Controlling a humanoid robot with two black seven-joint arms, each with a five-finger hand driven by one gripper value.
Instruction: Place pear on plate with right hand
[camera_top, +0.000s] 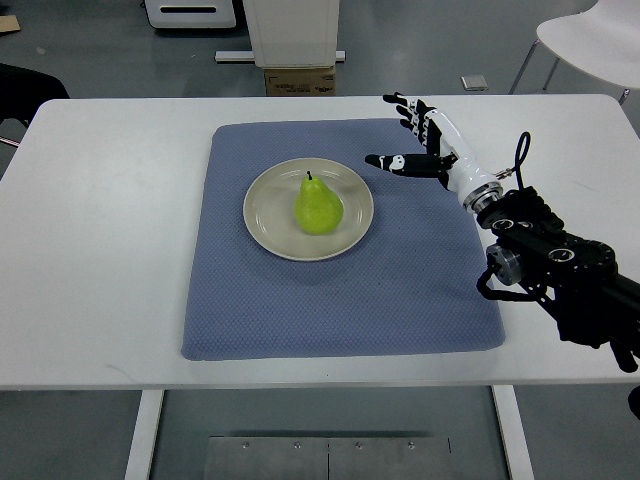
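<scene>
A green pear (318, 208) stands upright with its stem up in the middle of a round beige plate (270, 228). The plate rests on a blue-grey mat (400, 290) on the white table. My right hand (415, 135) hovers to the right of the plate, above the mat's far right corner. Its fingers are spread and hold nothing. A gap of mat separates the thumb tip from the plate's rim. The black forearm (560, 265) enters from the right edge.
The white table (100, 230) extends left and right of the mat. Beyond its far edge stand a cardboard box (298, 80), a white cabinet base and a white chair (590, 40). A dark chair edge (25, 95) shows at far left.
</scene>
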